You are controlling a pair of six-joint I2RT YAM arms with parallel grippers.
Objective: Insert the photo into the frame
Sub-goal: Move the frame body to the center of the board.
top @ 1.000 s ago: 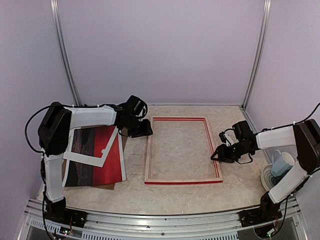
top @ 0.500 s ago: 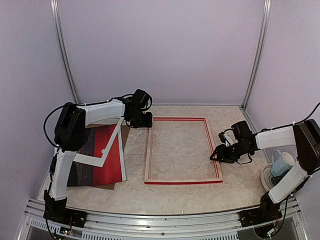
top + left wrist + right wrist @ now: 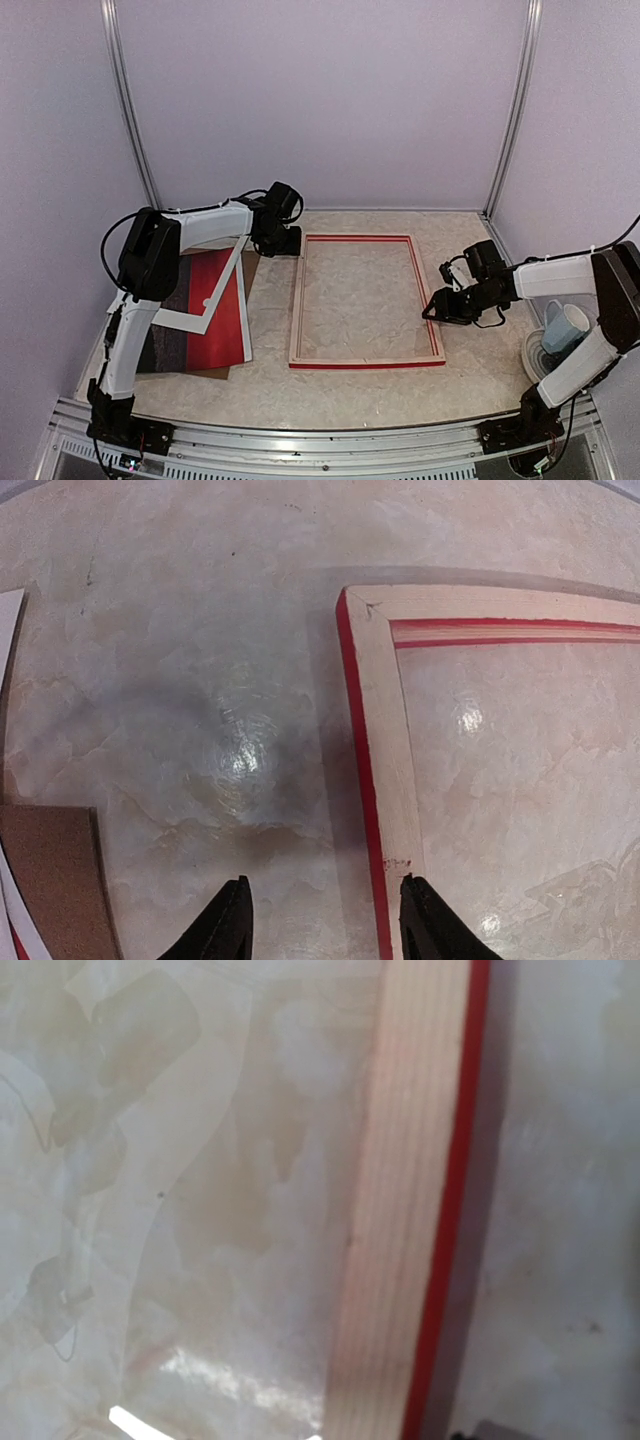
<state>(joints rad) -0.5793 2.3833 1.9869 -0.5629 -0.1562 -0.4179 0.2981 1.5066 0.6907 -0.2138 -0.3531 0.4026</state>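
Hidden: the photo (image 3: 215, 325) lies at the left of the table (image 3: 350, 392), partly under the white mat (image 3: 228, 285) and the left arm (image 3: 200, 228).
Right gripper (image 3: 437, 308): beside the right rail of the frame (image 3: 298, 300). Its fingers are part open.
Left gripper (image 3: 325, 925): fingers spread, empty, at the frame's far-left corner.
Frame: flat mid-table, pale back up.

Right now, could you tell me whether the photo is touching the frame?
Apart. The top external view shows a strip of table between the photo and the frame, along its left rail.
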